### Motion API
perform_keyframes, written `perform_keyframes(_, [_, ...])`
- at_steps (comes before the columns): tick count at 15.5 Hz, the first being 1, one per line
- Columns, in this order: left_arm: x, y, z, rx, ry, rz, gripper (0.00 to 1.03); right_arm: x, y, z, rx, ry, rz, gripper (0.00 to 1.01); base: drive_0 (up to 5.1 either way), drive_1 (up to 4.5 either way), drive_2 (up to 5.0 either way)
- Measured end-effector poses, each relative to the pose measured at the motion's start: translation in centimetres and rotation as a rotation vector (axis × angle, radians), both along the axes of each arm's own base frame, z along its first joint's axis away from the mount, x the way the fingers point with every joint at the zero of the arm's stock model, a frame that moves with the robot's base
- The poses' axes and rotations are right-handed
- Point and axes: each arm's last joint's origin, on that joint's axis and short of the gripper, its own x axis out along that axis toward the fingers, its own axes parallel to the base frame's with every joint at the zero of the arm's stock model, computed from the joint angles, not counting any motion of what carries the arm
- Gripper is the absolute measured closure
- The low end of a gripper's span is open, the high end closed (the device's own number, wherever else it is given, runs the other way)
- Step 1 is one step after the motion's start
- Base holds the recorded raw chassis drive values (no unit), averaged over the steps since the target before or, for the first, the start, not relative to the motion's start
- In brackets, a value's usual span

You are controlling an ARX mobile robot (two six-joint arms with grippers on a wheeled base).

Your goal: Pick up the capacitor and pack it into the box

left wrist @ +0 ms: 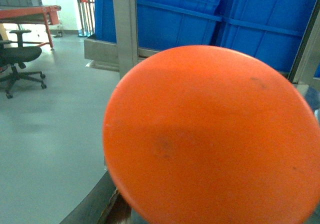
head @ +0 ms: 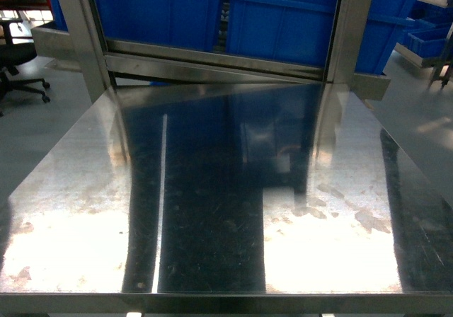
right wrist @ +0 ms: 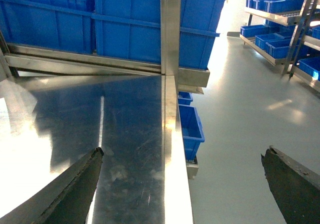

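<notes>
The box does not show in any view. The head view holds only the bare steel table (head: 212, 211), with no gripper over it. In the right wrist view my right gripper (right wrist: 182, 153) stands open with nothing between its dark fingers (right wrist: 75, 189); it straddles the table's right edge (right wrist: 172, 149), one finger over the steel and the other over the floor. The capacitor's large orange round surface (left wrist: 215, 139) fills most of the left wrist view. Only one dark finger (left wrist: 97, 204) of my left gripper shows, at the bottom left, and the rest of the jaws is hidden behind the orange.
Big blue plastic bins (head: 283, 13) stand behind the table, framed by steel posts (head: 81, 34). Small blue bins (right wrist: 191, 126) sit low beside the table's right edge. Shelves of blue bins (right wrist: 280, 19) stand at the right. A black office chair (left wrist: 17, 59) is on the grey floor to the left.
</notes>
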Motion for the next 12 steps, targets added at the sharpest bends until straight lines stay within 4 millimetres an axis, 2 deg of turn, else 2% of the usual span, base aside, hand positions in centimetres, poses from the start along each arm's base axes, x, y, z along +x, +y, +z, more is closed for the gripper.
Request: perform_keyframes(12, [-2.0,0.0,-0.4,0.0,0.031,0.001,0.59,0.0,0.0,0.0,0.0,0.0,0.0,0.03,0.0,0.0,0.0])
